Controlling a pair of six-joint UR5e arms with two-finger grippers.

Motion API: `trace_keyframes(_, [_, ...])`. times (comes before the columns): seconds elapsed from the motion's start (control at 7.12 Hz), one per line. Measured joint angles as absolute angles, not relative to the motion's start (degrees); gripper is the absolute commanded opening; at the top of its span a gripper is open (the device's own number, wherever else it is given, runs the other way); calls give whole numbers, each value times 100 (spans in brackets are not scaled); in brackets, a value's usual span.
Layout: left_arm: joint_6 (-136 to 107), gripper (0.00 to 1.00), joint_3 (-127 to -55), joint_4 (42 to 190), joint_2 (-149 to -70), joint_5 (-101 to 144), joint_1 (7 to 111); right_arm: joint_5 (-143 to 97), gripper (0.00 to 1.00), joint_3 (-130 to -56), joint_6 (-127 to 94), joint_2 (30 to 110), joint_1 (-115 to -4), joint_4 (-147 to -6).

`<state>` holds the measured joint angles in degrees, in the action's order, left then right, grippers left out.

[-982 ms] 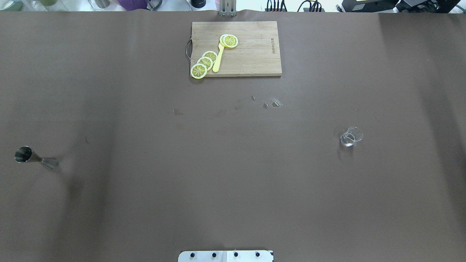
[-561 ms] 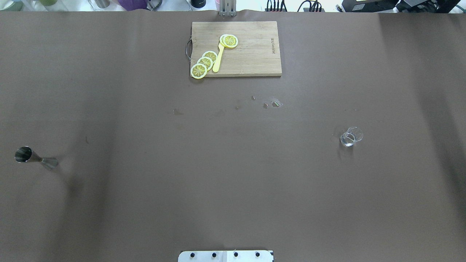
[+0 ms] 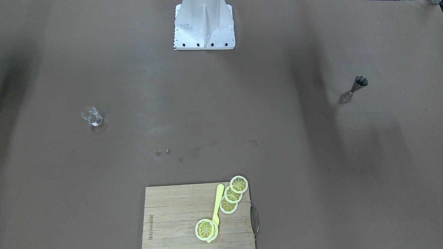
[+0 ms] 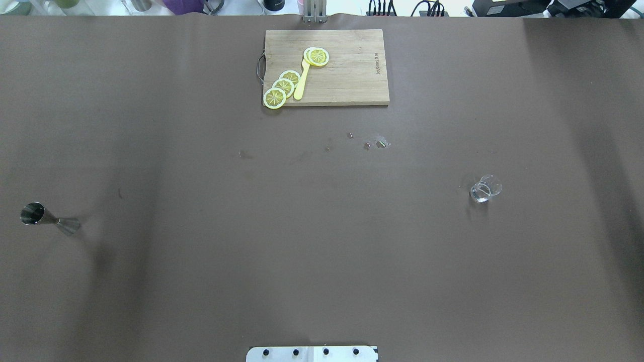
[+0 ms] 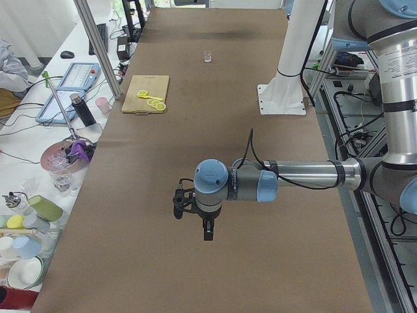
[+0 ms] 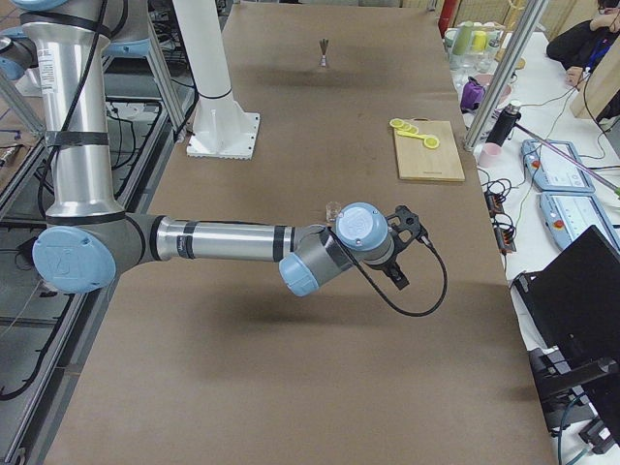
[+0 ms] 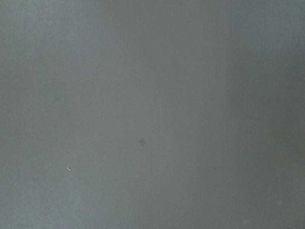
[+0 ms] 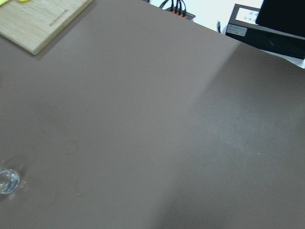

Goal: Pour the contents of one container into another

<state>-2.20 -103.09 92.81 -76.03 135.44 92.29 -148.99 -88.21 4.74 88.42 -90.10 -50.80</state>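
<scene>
Overhead exterior, far left: a steel jigger stands on the brown table cover, well apart from everything else. The exterior right view shows it upright.
Left gripper: seen only in the exterior left view, hanging from the near arm above bare table. Its claw is parted.
Left wrist camera: shows only blurred grey-brown cover.
Cutting board: wooden, at the far middle, with a wire handle on its left end.
Lemon slices: three overlap in a row at the board's near left corner. Two more, overlapping, lie farther back.
Yellow utensil: lies on the board just right of the row, its far end under a farther slice.
Specks: small marks on the cover, near of the board.
Glass: small and clear, on the right side, well apart from the jigger.
Right gripper: seen only in the exterior right view, on the near arm beside the glass. Its claw is parted.
</scene>
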Motion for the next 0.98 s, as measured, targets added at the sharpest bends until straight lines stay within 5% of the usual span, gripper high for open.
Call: trace_keyframes(0.98, [-220,99,-10315,9281,-7603,13550,9229,-15334,100,-8067,479,9052,-8304,-1896])
